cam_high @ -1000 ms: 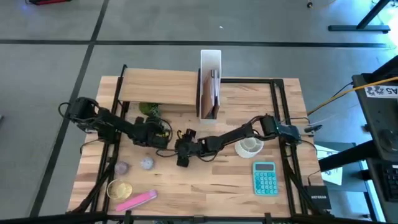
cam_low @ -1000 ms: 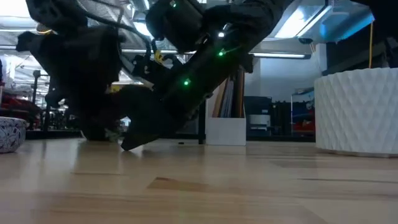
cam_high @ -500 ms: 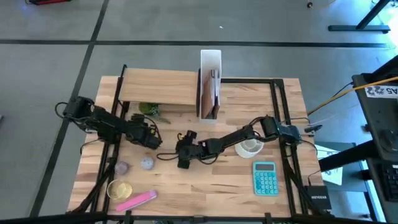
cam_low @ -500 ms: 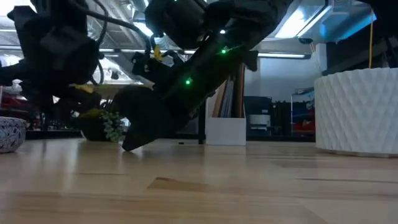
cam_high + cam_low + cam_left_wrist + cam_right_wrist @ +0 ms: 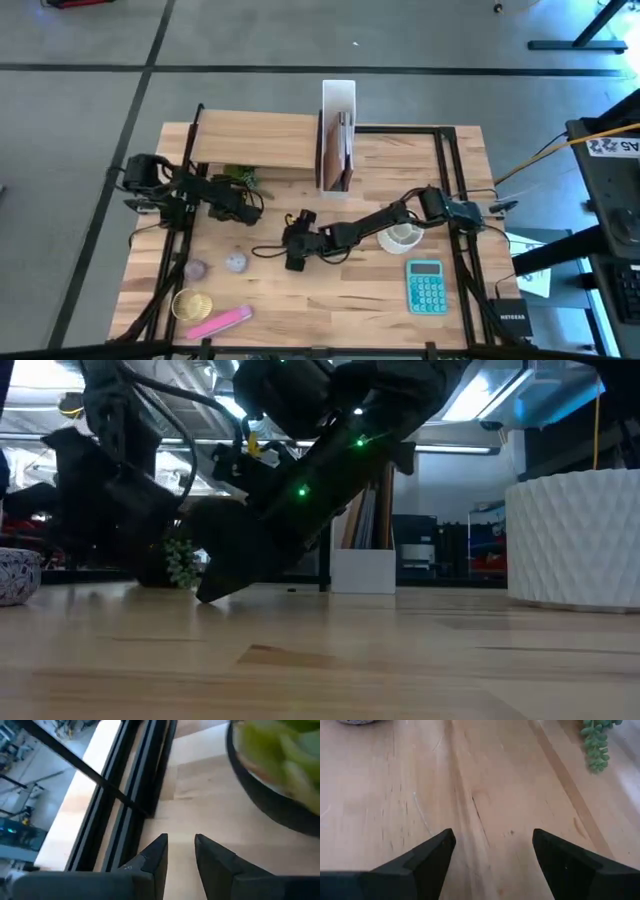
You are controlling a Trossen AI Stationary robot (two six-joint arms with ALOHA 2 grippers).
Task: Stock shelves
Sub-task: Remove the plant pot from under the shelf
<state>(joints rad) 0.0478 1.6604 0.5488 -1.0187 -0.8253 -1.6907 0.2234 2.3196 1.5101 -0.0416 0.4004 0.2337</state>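
1. My left gripper (image 5: 252,203) sits just in front of the shelf (image 5: 258,141), beside the plant (image 5: 238,177). Its fingers (image 5: 155,857) stand a narrow gap apart and hold nothing.
2. In the left wrist view I see the plant's dark pot (image 5: 270,800) near the fingertips, with green leaves blurred above it.
3. My right gripper (image 5: 293,258) rests low over the middle of the table (image 5: 330,300), spread wide and empty; the right wrist view shows only bare wood between its fingers (image 5: 427,855) and a green trailing sprig (image 5: 596,745) farther off.
4. The shelf stands at the table's far left; the plant is tucked at its front edge.
5. The white file box (image 5: 338,135) stands upright just right of the shelf.
6. A white cup (image 5: 402,236), a teal calculator (image 5: 427,287), a pink item (image 5: 218,322) and a gold ring-shaped piece (image 5: 190,303) lie on the table.
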